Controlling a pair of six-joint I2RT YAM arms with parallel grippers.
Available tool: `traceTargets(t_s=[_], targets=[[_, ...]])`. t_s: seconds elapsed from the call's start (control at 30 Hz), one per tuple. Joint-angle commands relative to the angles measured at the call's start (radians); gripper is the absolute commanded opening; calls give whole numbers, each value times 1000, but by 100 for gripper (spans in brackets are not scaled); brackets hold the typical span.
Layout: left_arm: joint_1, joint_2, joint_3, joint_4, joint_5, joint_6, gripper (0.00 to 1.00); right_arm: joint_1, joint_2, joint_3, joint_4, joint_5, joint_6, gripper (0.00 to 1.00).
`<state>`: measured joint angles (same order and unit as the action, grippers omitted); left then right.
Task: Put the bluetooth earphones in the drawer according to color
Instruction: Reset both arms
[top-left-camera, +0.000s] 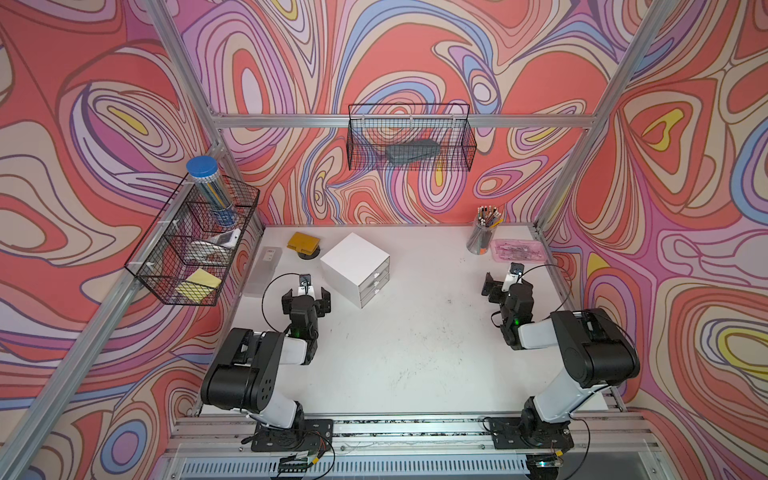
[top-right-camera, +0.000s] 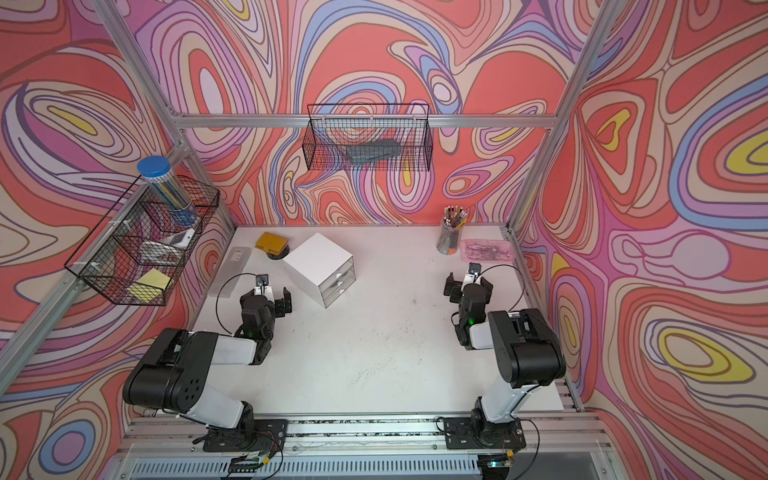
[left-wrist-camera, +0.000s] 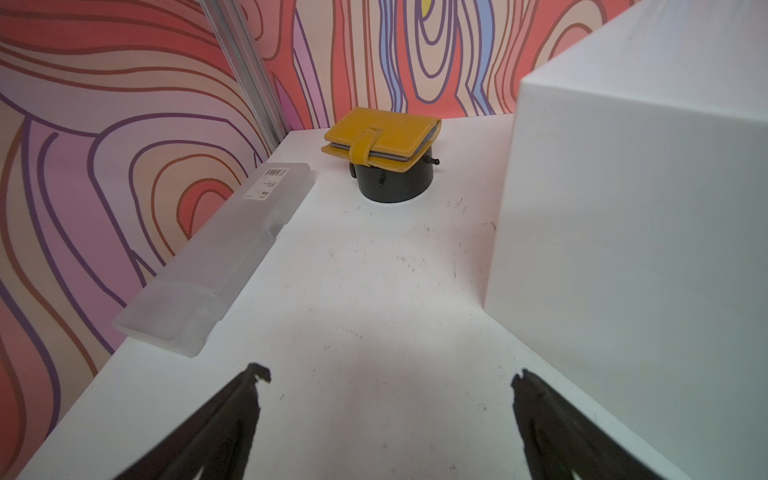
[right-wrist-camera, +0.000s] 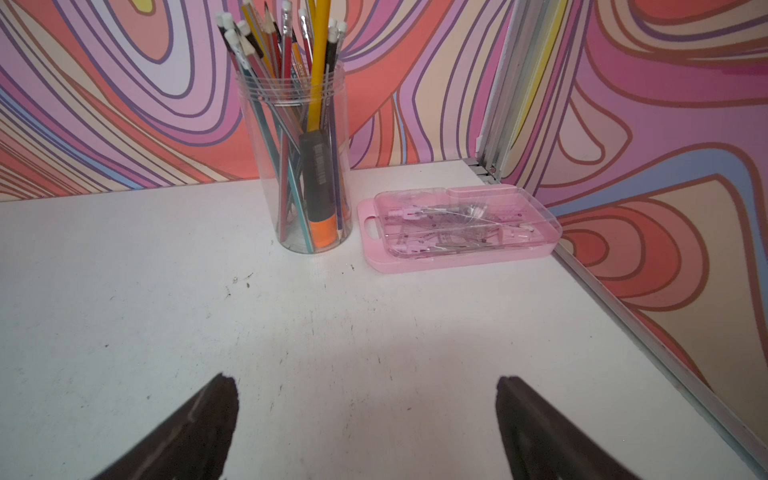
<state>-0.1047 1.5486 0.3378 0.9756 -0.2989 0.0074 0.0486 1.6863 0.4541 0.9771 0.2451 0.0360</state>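
The drawer is a white cube cabinet at the back left of the table, its three clear drawer fronts pushed in. Its blank white side fills one edge of the left wrist view. The bluetooth earphones are out of view in every frame. My left gripper hovers open just left of the cabinet, nothing between its fingers. My right gripper is open and empty over bare table at the right.
A frosted flat box lies along the left wall. A yellow wallet rests on a black round stand left of the cabinet. A pencil jar and a pink case occupy the back right corner. Wire baskets hang on the walls.
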Motion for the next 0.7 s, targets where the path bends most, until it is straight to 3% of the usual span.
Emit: traceTargets(t_s=[0.0, 0.67], targets=[[5, 2, 10, -6, -8, -7, 99, -4, 15, -3, 15, -1, 7, 98], [10, 2, 9, -7, -3, -12, 99, -4, 15, -3, 16, -1, 6, 98]])
